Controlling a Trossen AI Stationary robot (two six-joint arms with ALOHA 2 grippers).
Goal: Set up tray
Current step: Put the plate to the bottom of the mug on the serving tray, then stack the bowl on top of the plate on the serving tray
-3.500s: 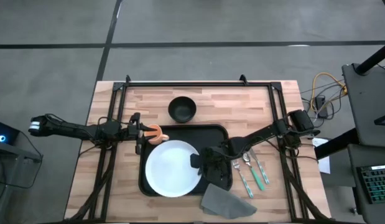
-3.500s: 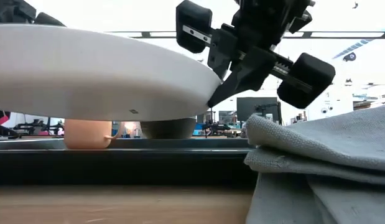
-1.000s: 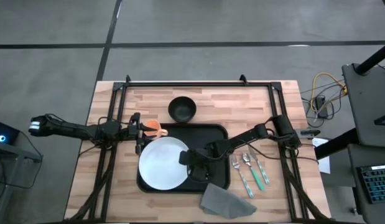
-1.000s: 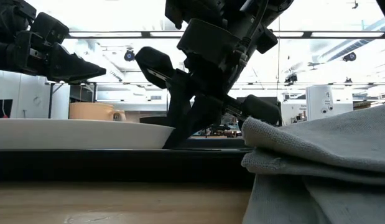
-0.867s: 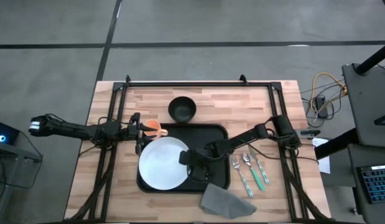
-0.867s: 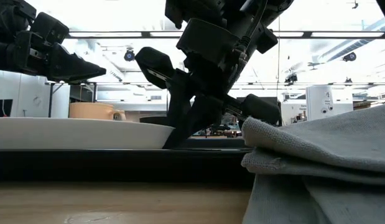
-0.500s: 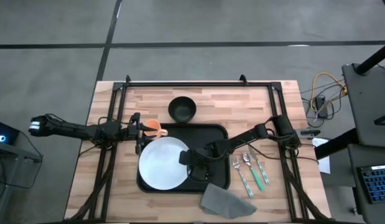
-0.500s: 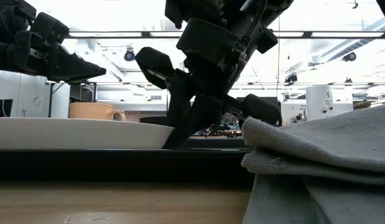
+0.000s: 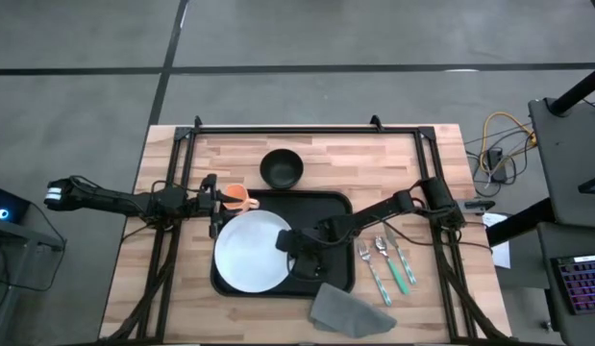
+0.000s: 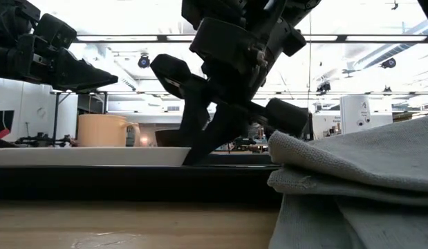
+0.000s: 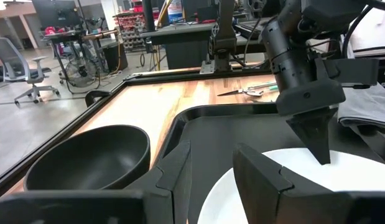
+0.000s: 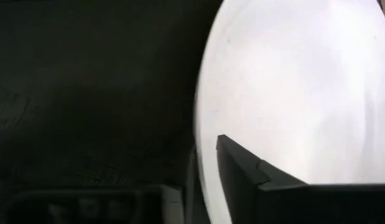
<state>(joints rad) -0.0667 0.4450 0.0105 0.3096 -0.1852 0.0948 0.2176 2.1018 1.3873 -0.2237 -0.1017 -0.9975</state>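
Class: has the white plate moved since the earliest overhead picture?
Yes. The plate has shifted left within the tray, toward the orange cup, and now lies flat.

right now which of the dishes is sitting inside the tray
The white plate lies inside the black tray, in its left half. The black bowl sits on bare wood beyond the tray, and the orange cup is at the tray's far-left corner.

black bowl (image 11: 86, 155), tray (image 11: 236, 127), white plate (image 11: 341, 186)

Wooden table (image 9: 182, 298), black tray (image 9: 337, 207), bowl (image 9: 281, 167), cutlery (image 9: 385, 265) (three pieces), napkin (image 9: 350, 309)
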